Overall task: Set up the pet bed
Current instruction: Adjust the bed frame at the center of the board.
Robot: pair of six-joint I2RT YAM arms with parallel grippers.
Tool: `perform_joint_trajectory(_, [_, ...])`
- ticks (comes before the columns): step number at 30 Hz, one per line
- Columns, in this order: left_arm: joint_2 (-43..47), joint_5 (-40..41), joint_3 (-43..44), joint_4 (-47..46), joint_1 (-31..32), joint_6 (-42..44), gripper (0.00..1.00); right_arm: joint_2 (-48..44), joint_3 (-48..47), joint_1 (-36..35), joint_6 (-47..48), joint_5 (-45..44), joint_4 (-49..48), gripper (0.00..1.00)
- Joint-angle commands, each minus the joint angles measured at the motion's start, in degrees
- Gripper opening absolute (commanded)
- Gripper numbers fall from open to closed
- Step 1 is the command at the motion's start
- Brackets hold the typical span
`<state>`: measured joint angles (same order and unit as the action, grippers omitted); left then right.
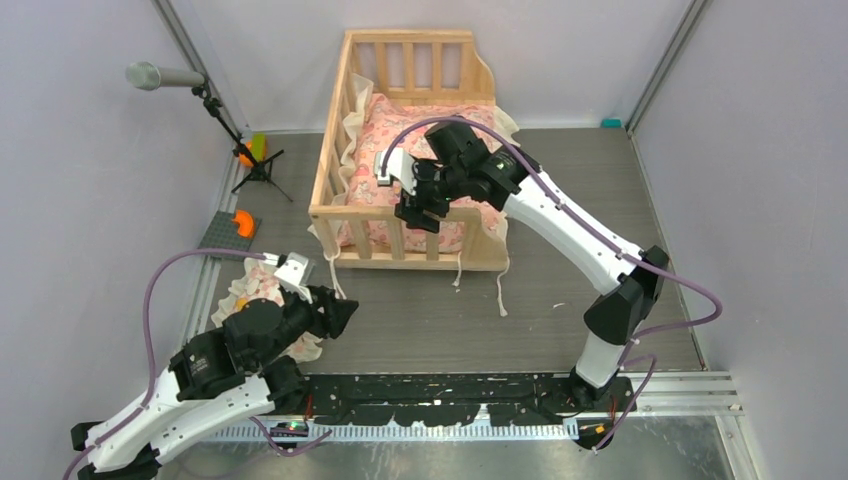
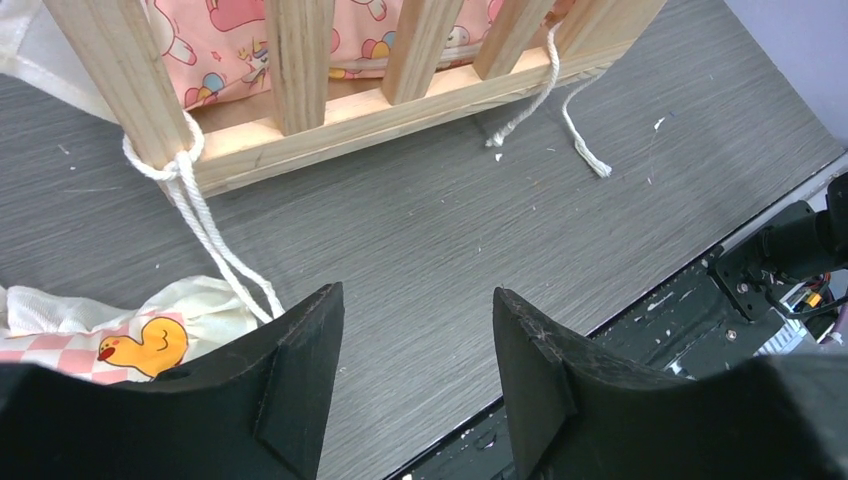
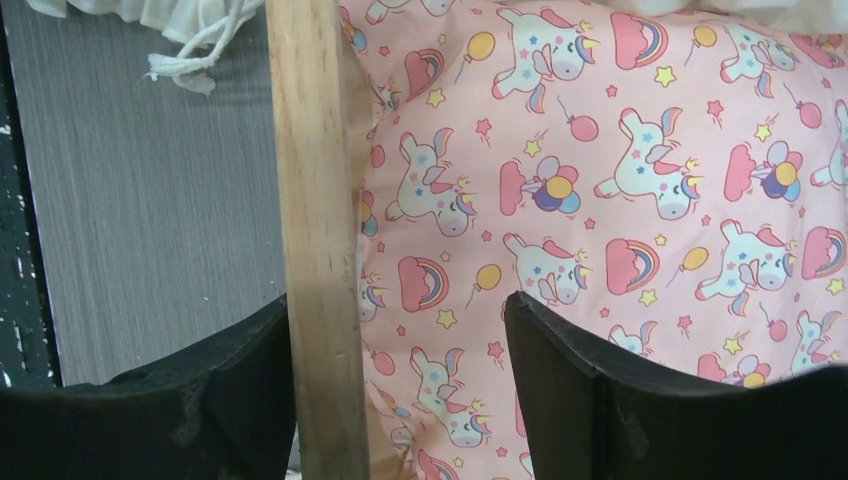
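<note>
The pet bed (image 1: pixel 330 165), a pale wooden slatted frame, stands at the back centre with a pink printed cushion (image 1: pixel 385 130) inside it. My right gripper (image 1: pixel 415 215) hovers over the bed's front rail, open. In the right wrist view my right gripper (image 3: pixel 398 300) straddles the rail (image 3: pixel 315 200), which lies against the left finger, with the cushion (image 3: pixel 600 180) beneath. My left gripper (image 1: pixel 348 310) is well above the floor at the front left, open and holding nothing. In the left wrist view my left gripper (image 2: pixel 416 290) has bare floor between its fingers. A small frilled pillow (image 2: pixel 100 340) lies beside it, and the bed's slats (image 2: pixel 300 60) are ahead.
White tie strings (image 2: pixel 200 225) hang from the bed's corner post, and more strings (image 1: pixel 500 290) trail on the floor. A microphone on a tripod (image 1: pixel 165 76) stands at the back left. An orange piece (image 1: pixel 241 222) sits on a grey plate. A black strip (image 1: pixel 450 390) runs along the near edge.
</note>
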<state>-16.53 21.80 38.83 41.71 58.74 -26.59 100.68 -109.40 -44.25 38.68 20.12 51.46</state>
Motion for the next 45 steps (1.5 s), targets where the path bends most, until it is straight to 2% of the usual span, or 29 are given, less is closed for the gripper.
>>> perform_joint_trajectory(1, [-0.9, -0.9, 1.3, -1.4, -0.3, 0.1, 0.59, -7.8, 0.9, -0.1, -0.9, -4.9, -7.0, 0.74])
perform_joint_trajectory(4, [-1.6, -1.9, 1.3, -2.1, -0.2, -0.1, 0.6, -13.6, 3.7, -2.2, -2.5, -2.9, -4.8, 0.74])
perform_joint_trajectory(9, [-3.4, -4.1, -0.3, -5.4, -0.2, -0.5, 0.61, -26.5, 15.6, -4.2, -8.7, 1.6, -9.8, 0.75])
perform_joint_trajectory(12, [-5.0, -6.0, -0.3, -7.5, -0.3, -0.8, 0.61, -31.0, 18.5, -5.7, -12.2, 1.0, -8.7, 0.75])
perform_joint_trajectory(14, [-6.4, -7.1, -0.3, -8.7, -0.2, -1.1, 0.61, -35.2, 21.7, -6.3, -18.8, -1.5, -10.6, 0.75])
perform_joint_trajectory(17, [-9.2, -7.9, -0.9, -11.3, -0.2, -2.2, 0.6, -42.3, 29.4, -6.6, -34.6, -8.7, -18.4, 0.76])
perform_joint_trajectory(21, [-13.2, -8.2, -3.6, -16.6, 1.2, -4.8, 0.59, -46.7, 33.3, -8.4, -50.0, -24.5, -12.6, 0.78])
perform_joint_trajectory(23, [-14.9, -6.3, -5.6, -20.5, 4.0, -6.3, 0.59, -47.6, 33.8, -9.5, -55.9, -32.7, -7.1, 0.78])
perform_joint_trajectory(25, [-17.4, -1.6, -7.4, -25.1, 9.0, -7.0, 0.59, -51.6, 37.7, -11.2, -60.4, -38.8, -6.4, 0.77])
perform_joint_trajectory(29, [-27.5, 16.3, -7.8, -35.9, 25.7, -4.1, 0.61, -59.4, 45.1, -12.1, -69.8, -47.0, -3.9, 0.75])
perform_joint_trajectory(31, [-34.9, 23.1, -6.8, -42.8, 30.0, -2.1, 0.64, -62.0, 47.8, -12.1, -73.8, -49.8, -1.6, 0.72])
perform_joint_trajectory(32, [-38.4, 23.7, -6.5, -46.2, 30.6, -1.8, 0.64, -62.6, 49.3, -12.1, -75.9, -50.8, -0.5, 0.72])
perform_joint_trajectory(36, [-53.4, 24.9, -4.7, -60.6, 29.3, -0.2, 0.71, -60.6, 51.6, -12.1, -83.3, -54.2, 6.9, 0.72])
perform_joint_trajectory(40, [-63.7, 17.8, -1.3, -67.7, 22.9, -1.5, 0.73, -62.3, 55.7, -12.2, -85.4, -54.3, 5.9, 0.72])
perform_joint_trajectory(45, [-72.7, 16.7, -0.1, -81.4, 18.6, 3.1, 0.74, -66.4, 59.4, -12.1, -87.5, -54.9, 5.4, 0.73])
